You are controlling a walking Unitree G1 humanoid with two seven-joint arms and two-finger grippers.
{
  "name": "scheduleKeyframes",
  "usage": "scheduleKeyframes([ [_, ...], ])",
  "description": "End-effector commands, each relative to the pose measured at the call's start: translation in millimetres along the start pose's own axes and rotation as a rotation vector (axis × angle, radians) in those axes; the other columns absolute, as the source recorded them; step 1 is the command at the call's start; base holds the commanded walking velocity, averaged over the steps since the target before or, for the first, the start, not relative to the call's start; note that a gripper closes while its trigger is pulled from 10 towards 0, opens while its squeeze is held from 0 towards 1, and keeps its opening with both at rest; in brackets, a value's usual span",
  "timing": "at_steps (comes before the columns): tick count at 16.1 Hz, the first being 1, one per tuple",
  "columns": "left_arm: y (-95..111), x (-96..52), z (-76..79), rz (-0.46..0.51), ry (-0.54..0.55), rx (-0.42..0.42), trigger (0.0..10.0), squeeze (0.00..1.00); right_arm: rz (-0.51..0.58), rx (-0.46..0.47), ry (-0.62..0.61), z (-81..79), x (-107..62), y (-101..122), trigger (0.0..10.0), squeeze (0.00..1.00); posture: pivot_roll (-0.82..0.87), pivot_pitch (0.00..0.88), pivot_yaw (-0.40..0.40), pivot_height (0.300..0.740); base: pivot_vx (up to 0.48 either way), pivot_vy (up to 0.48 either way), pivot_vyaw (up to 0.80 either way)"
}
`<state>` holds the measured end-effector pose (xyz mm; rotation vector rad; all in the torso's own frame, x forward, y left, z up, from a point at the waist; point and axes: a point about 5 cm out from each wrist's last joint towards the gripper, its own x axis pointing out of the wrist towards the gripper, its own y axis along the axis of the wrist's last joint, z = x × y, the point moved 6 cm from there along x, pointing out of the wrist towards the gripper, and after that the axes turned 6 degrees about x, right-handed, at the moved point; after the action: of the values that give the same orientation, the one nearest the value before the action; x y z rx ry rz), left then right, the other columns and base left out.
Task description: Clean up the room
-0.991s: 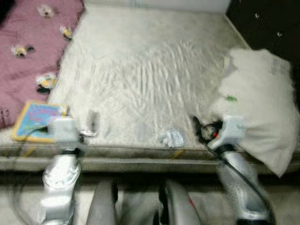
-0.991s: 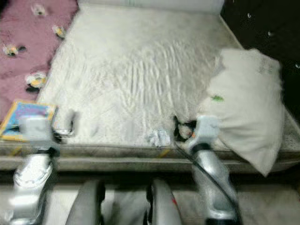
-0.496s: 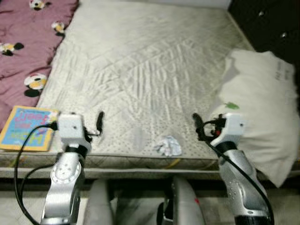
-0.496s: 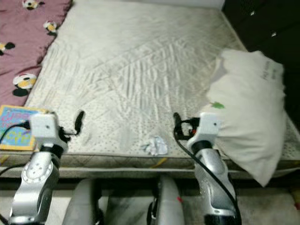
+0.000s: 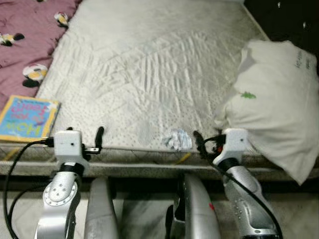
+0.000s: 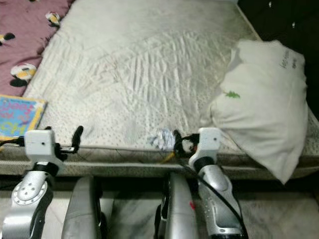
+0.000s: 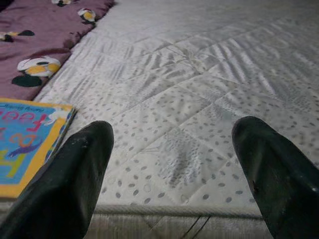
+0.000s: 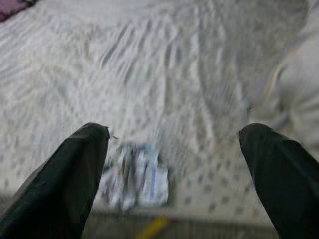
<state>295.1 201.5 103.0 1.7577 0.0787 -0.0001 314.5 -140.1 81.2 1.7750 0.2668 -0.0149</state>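
Facing crumpled wrapper (image 5: 178, 139), axis unclear

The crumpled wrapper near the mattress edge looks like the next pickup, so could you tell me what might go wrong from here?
1. The crumpled wrapper lies at the very edge of the mattress; a nudge from the open right pincer beside it could push it off.
2. The pillow overhangs the same edge by the right arm and could be dragged down.

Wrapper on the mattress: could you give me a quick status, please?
Right gripper open, just short of the crumpled wrapper at the mattress edge. Left gripper open, idle near the book. Nothing between.
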Motion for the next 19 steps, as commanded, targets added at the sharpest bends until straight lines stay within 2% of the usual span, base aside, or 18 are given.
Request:
scheduleKeyframes([
  [1,-2.2,0.8,-1.7,0.007,0.009,0.009,10.0,0.0,-0.033,-0.003,0.024,-2.0,2.5,-7.1,10.0,0.0,0.04,0.173,-0.078,0.536,0.0,0.0,0.0],
  [3,-1.6,-0.9,-2.8,0.003,0.011,0.002,10.0,0.0,-0.037,0.013,0.029,-2.7,5.6,-8.7,10.0,0.0,0.05,0.172,-0.075,0.536,0.0,0.0,0.0],
  [4,-1.3,-3.3,-3.9,-0.001,0.0,0.011,10.0,0.0,-0.031,0.021,0.05,-8.1,14.6,-8.2,10.0,0.0,0.07,0.164,-0.08,0.521,0.0,0.0,0.0],
  [8,5.1,-1.4,-2.7,0.015,0.005,0.002,10.0,0.0,-0.034,0.021,0.113,-19.5,23.5,-7.5,10.0,0.0,0.1,0.154,-0.092,0.486,0.0,0.0,0.0],
  [9,5.3,-3.5,-1.6,0.011,0.006,0.025,10.0,0.0,-0.036,0.02,0.126,-21.0,25.6,-7.4,10.0,0.0,0.1,0.154,-0.094,0.481,0.0,0.0,0.0],
  [10,1.6,-9.6,-3.3,-0.013,0.028,0.054,10.0,0.0,-0.04,0.002,0.153,-25.5,32.9,-7.7,10.0,0.0,0.12,0.16,-0.094,0.481,0.0,0.0,0.0],
  [12,2.4,-13.4,-2.4,-0.003,0.006,0.034,10.0,0.0,-0.033,-0.013,0.175,-30.9,40.7,-6.0,10.0,0.0,0.13,0.166,-0.099,0.481,0.0,0.0,0.0],
  [15,1.3,-18.9,-9.3,-0.014,0.041,0.064,10.0,0.0,-0.036,-0.032,0.24,-50.7,57.6,-8.0,10.0,0.0,0.16,0.189,-0.113,0.481,0.0,0.0,0.0],
  [19,3.8,-30.4,-13.9,-0.018,0.068,0.066,10.0,0.0,-0.008,-0.05,0.274,-64.9,75.5,-2.4,10.0,0.0,0.19,0.215,-0.129,0.481,0.0,0.0,0.0],
])
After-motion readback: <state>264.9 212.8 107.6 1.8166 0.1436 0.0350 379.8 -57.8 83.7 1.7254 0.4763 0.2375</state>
